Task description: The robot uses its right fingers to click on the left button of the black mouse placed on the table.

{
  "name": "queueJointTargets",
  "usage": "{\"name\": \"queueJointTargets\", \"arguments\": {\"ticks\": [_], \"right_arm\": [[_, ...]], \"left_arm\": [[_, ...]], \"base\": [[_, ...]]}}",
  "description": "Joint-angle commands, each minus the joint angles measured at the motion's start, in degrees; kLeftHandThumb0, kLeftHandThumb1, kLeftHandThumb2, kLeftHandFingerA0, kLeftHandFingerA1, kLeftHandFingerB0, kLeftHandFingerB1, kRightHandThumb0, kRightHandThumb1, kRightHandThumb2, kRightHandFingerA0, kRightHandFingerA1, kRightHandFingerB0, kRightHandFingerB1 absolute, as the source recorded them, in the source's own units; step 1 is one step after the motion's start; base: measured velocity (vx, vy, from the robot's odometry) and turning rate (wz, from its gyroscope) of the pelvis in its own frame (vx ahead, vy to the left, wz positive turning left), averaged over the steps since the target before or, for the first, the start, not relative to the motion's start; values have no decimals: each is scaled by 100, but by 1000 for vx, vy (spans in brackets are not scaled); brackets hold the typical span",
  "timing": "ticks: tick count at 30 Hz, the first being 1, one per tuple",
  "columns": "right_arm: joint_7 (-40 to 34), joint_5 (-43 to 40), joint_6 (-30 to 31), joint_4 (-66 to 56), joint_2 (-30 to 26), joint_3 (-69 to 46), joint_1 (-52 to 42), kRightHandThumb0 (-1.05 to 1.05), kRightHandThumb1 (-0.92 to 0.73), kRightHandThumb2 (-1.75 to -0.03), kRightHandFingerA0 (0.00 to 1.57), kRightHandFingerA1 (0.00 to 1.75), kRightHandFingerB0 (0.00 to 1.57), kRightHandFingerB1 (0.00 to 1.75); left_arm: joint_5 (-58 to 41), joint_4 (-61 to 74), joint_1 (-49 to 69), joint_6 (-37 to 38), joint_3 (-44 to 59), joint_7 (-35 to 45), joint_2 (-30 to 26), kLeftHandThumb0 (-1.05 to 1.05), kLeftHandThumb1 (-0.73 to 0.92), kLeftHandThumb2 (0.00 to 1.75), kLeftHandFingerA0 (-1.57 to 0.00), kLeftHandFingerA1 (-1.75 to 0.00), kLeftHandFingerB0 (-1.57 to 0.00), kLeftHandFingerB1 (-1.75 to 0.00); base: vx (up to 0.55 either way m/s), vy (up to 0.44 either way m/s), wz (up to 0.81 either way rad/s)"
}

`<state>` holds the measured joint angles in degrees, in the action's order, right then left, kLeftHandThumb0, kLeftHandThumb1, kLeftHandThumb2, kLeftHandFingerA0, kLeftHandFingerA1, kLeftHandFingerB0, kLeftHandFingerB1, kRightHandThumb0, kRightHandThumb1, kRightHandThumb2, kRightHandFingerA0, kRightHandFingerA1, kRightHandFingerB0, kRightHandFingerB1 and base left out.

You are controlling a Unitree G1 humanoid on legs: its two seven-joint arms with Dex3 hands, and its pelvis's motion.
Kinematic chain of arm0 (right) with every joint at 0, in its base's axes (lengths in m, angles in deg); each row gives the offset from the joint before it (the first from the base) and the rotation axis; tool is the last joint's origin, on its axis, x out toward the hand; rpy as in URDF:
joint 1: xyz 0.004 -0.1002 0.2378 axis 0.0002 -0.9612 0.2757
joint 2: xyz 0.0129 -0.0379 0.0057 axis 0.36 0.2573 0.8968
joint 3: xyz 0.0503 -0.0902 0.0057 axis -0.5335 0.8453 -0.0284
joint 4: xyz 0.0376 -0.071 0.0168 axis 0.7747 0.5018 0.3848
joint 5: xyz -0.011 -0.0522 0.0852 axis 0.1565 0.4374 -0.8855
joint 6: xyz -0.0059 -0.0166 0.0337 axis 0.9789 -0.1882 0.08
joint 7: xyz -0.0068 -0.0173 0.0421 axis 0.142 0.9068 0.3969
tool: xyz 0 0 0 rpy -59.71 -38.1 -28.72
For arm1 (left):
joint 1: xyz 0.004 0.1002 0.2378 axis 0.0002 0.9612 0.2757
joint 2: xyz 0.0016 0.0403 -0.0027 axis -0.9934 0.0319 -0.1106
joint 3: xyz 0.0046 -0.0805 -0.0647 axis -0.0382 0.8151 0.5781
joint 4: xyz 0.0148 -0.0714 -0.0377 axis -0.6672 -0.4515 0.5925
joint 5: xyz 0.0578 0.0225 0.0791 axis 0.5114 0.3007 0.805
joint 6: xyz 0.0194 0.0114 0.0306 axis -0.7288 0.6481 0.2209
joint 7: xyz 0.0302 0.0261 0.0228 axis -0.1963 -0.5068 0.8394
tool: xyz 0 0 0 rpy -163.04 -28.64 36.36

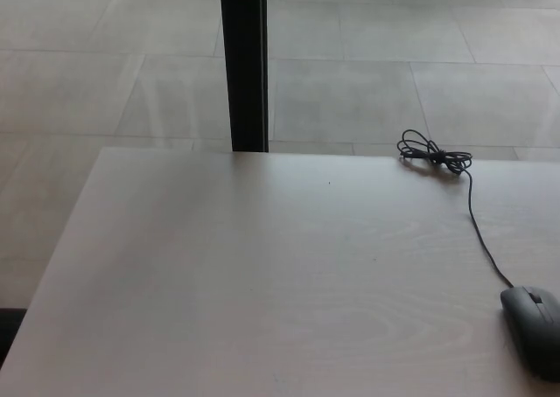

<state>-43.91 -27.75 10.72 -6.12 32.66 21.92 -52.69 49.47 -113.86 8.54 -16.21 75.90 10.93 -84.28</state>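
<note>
**Operator:** Hands first — where are they?

**Guide:** Neither hand shows, so you cannot tell how the right one's fingers are set. Plan on bringing it in from the lower right of the frame.

**Operator:** And the target?

**Guide:** You have the mouse (534,329) at the lower right edge, flat on the table (262,275), partly cut off by the frame. Its nose points toward the top of the picture, and the wheel shows as a small mark near the front. The left button should be the front panel on the picture-left side of that wheel.

**Operator:** How do I press it well?

**Guide:** Come down from above with one fingertip, straight onto that panel, lightly. A sideways push would likely slide the mouse. Keep clear of the cable (477,226), which runs up to a coil (433,156) at the upper right.
</note>
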Motion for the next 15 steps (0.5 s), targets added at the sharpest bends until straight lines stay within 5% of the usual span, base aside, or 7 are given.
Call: {"name": "queueJointTargets", "arguments": {"ticks": [1, 2, 4, 5, 6, 7, 15], "right_arm": [[-402, -1515, 801, 238, 634, -2138, -975, -96, -70, -111, 52, 58, 34, 46], [-501, -1559, 944, 138, 773, -2301, -1024, -97, -74, -84, 55, 48, 36, 39], [-715, -1731, 1215, -157, 1170, -2711, -1144, -94, -75, -85, 55, 50, 36, 39], [-732, -1874, 1027, -46, 1301, -2868, -1250, -87, -92, -69, 56, 44, 39, 34], [-830, -1925, 1081, -86, 1456, -3017, -1294, -88, -73, -112, 63, 60, 32, 48], [-919, -2004, 1099, -60, 1582, -3157, -1289, -86, -92, -69, 60, 45, 36, 33], [-1466, -2761, 707, 750, 2674, -4145, -1340, -86, -92, -68, 45, 42, 34, 32]], "left_arm": [[-90, -44, 44, 210, 43, 17, -68, -103, 92, 81, -47, -62, -42, -41], [-79, -51, 42, 209, 38, -20, -67, -103, 91, 88, -52, -63, -41, -41], [-52, -48, 60, 234, 16, -36, -60, -101, 91, 87, -48, -62, -41, -41], [-64, -1, 78, 201, 12, 17, -44, -100, 92, 87, -43, -60, -38, -41], [-68, -18, 53, 167, 15, -22, -40, -99, 92, 87, -44, -61, -38, -40], [-90, -23, 32, 126, 31, -32, -42, -100, 92, 85, -43, -60, -38, -40], [-140, -40, 29, 210, 84, 6, 16, -99, 92, 85, -56, -60, -44, -38]], "base": [[0, 0, 0], [0, 0, 0], [0, 0, 0], [0, 0, 0], [0, 0, 0], [0, 0, 0], [0, 0, 0]]}}
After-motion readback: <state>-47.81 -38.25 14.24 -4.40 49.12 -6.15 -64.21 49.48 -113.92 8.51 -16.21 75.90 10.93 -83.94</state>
